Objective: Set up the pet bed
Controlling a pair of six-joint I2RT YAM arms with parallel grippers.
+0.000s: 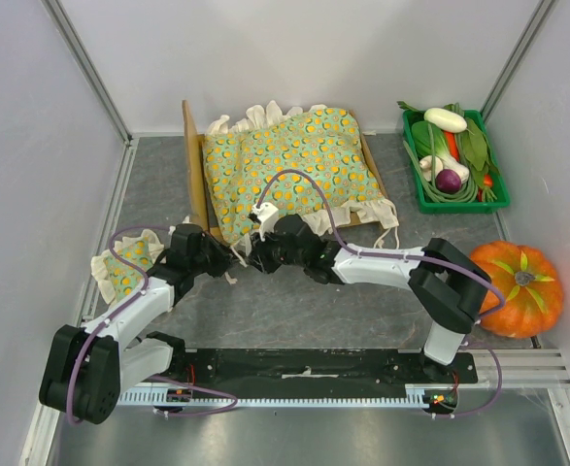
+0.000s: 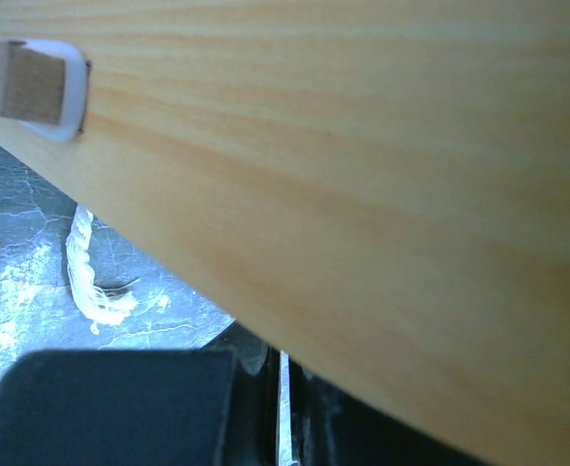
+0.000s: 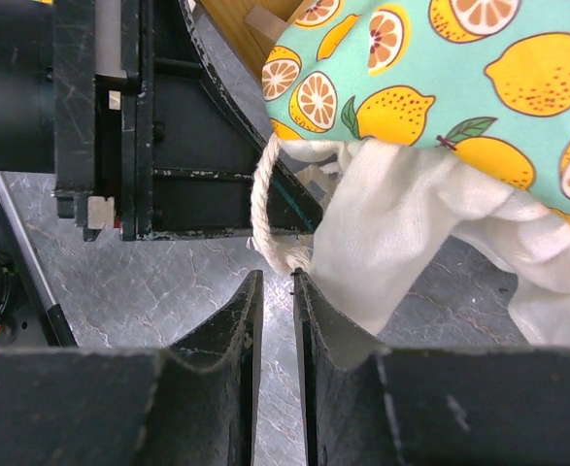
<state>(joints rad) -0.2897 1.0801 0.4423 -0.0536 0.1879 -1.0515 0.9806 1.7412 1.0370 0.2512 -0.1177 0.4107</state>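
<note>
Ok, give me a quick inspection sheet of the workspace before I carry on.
Surface: grey mottled table.
Job's things: pet bed far centre, cushion lying on it.
Clutter: small pillow at left; vegetable crate and pumpkin at right.
End effectors: left end effector shut at the bed's near corner; right end effector barely open, tie cord just ahead of its tips.
Cables: purple cable arches over the cushion.
Surroundings: white walls.

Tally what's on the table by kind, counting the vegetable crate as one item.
Pet bed: 1
Lemon-print cushions: 2 (large cushion, small pillow)
Vegetable crate: 1
Pumpkin: 1
Total: 5
</note>
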